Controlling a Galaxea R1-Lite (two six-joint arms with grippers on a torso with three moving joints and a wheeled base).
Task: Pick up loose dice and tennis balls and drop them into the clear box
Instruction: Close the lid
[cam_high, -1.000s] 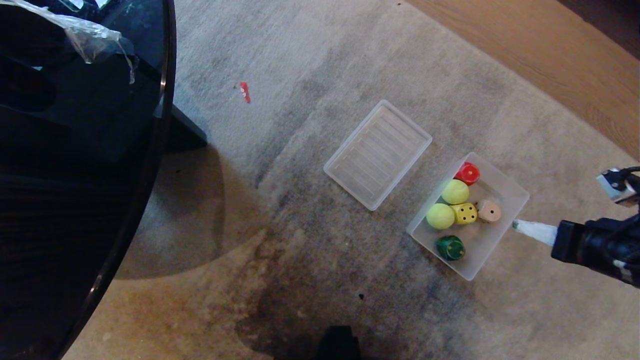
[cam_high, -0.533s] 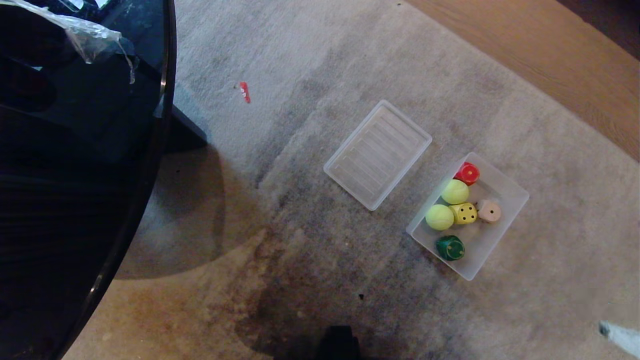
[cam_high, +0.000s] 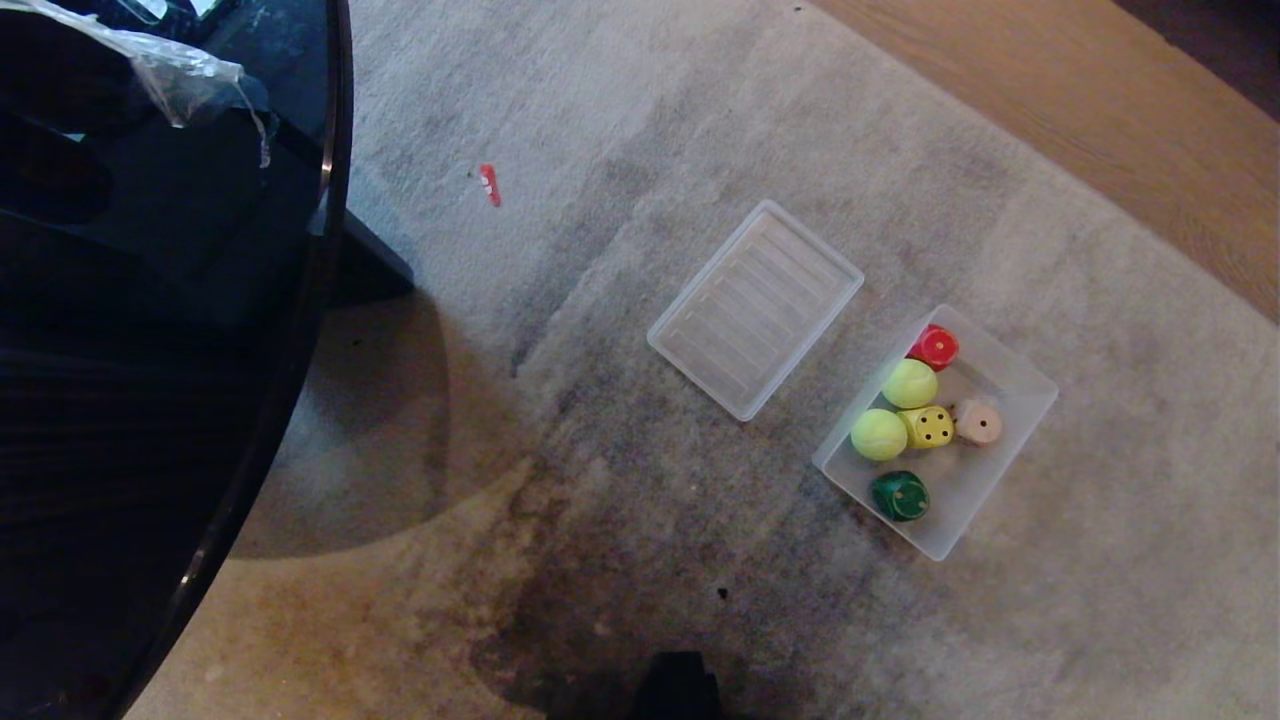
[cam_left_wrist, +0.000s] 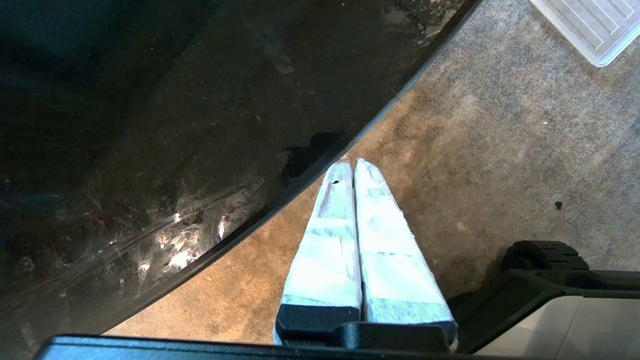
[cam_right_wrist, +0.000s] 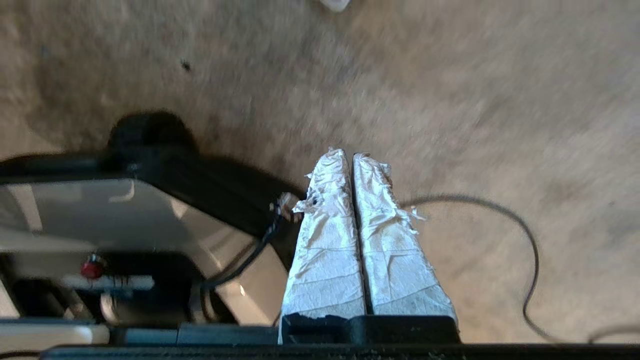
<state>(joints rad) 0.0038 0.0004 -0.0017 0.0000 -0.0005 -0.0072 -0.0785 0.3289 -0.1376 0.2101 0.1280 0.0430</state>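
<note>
Right gripper: we see its white-wrapped fingers pressed together, empty, above the beige carpet beside the robot's base.
Left gripper: likewise closed and empty, at the edge of the dark round glass table.
Clear frosted plastic box: on the carpet, well apart from the table.
Inside the box: two fuzzy yellow-green tennis balls, a yellow die, a dark green die, a beige die, and a red piece, possibly another die.
Flat ribbed translucent lid: just beside the box.
</note>
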